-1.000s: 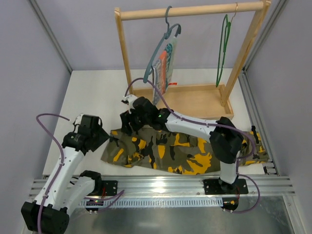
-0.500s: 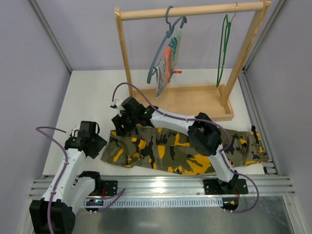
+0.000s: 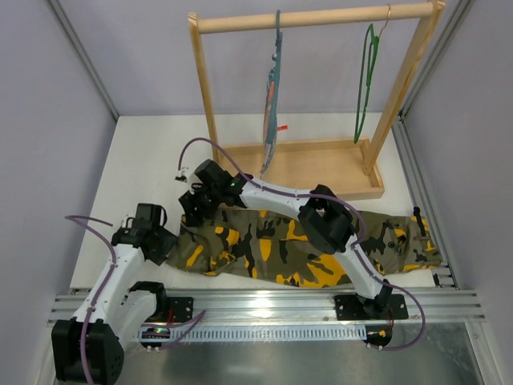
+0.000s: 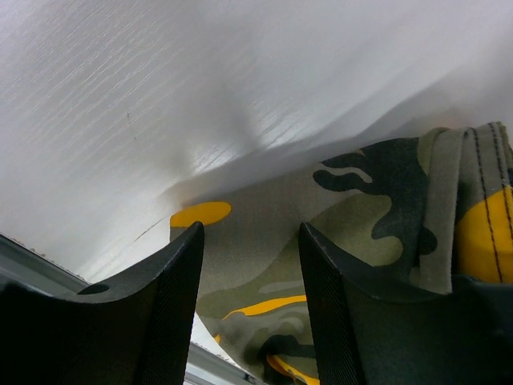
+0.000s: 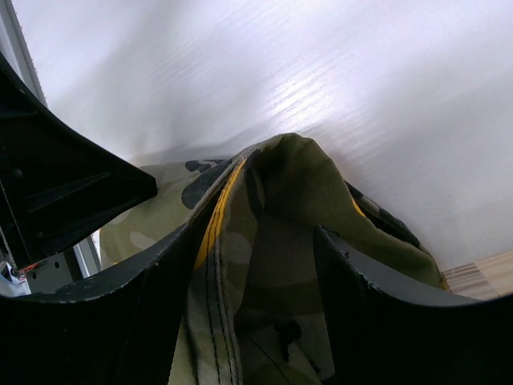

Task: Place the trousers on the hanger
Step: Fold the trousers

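Observation:
The camouflage trousers (image 3: 296,245) lie flat across the near part of the table, waist end at the left. My left gripper (image 3: 158,243) is at their left edge, open, with its fingers either side of the cloth's edge (image 4: 264,257). My right gripper (image 3: 195,205) reaches across to the far-left corner, open, with a raised fold of the trousers (image 5: 272,208) between its fingers. In the wrist views the left gripper (image 4: 248,233) and the right gripper (image 5: 256,233) both have wide gaps. The green hanger (image 3: 367,76) hangs empty on the right of the rack.
A wooden rack (image 3: 317,18) with a tray base (image 3: 321,164) stands at the back. A blue-grey hanger with striped cloth (image 3: 272,96) hangs on it, edge-on. Grey walls close in left and right. A metal rail (image 3: 272,305) runs along the near edge.
My right gripper has moved left along the trousers' far edge to their corner. My left gripper has dropped nearer onto the left edge. The striped cloth's hanger has swung edge-on.

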Robot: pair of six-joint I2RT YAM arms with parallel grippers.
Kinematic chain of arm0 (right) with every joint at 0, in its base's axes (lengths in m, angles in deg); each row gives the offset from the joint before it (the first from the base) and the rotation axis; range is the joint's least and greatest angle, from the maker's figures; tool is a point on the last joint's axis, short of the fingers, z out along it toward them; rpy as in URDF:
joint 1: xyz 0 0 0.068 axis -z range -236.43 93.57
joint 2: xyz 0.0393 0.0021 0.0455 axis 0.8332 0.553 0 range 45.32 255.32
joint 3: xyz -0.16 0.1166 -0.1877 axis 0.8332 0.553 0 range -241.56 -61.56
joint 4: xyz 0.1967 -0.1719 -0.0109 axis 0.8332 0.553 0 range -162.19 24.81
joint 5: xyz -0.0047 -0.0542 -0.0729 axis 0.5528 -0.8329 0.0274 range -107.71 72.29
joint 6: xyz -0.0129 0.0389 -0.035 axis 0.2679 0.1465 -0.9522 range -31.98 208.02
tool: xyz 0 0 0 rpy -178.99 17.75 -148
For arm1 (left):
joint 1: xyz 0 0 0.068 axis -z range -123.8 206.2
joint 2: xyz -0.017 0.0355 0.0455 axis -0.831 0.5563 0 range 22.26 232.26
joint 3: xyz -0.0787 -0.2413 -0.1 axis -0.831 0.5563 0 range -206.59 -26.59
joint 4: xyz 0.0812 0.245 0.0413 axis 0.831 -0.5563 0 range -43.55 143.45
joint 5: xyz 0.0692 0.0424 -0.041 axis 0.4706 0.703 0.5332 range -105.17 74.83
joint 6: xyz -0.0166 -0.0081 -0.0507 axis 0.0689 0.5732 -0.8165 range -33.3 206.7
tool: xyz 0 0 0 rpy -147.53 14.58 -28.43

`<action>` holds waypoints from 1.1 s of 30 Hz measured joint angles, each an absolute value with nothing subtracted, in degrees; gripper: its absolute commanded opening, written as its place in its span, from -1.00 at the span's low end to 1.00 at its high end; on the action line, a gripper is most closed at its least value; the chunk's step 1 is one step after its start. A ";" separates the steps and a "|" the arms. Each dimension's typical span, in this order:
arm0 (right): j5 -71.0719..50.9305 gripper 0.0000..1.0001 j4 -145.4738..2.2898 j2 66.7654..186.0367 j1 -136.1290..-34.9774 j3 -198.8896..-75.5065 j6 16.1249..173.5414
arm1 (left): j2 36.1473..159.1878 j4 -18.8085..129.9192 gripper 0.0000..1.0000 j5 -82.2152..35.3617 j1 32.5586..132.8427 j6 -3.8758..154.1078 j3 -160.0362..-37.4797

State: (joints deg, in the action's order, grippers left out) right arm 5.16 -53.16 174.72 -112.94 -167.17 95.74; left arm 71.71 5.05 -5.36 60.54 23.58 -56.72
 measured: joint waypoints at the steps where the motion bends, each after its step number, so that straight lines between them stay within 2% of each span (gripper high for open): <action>1: 5.49 0.25 -53.07 175.07 -112.94 -167.45 95.85 | 71.91 5.05 0.03 -5.34 60.54 23.39 -56.46; 3: 5.73 0.15 -52.61 175.64 -112.94 -168.11 96.09 | 72.04 5.07 0.03 -5.28 60.52 22.69 -56.00; 6: 5.31 -0.37 -52.22 175.99 -112.94 -168.50 96.34 | 72.06 5.27 0.02 -5.23 60.50 22.25 -55.69; 7: 4.88 -0.67 -52.16 175.99 -112.94 -168.50 96.75 | 72.13 5.42 0.03 -5.21 60.50 22.10 -55.52; 9: 4.18 -0.92 -52.16 175.99 -112.78 -168.50 97.25 | 72.52 5.84 0.03 -5.23 60.50 21.86 -55.06; 21: -2.18 -0.93 -57.47 170.42 -110.71 -159.60 103.48 | 77.29 6.05 0.01 -4.69 60.50 21.11 -54.82; 29: -5.37 -0.92 -59.35 168.01 -110.95 -158.93 106.17 | 77.92 6.08 0.01 -4.69 60.43 21.11 -54.82; 33: -5.99 -0.92 -59.35 167.82 -110.95 -158.93 106.85 | 77.64 6.08 0.07 -4.88 60.43 21.31 -54.82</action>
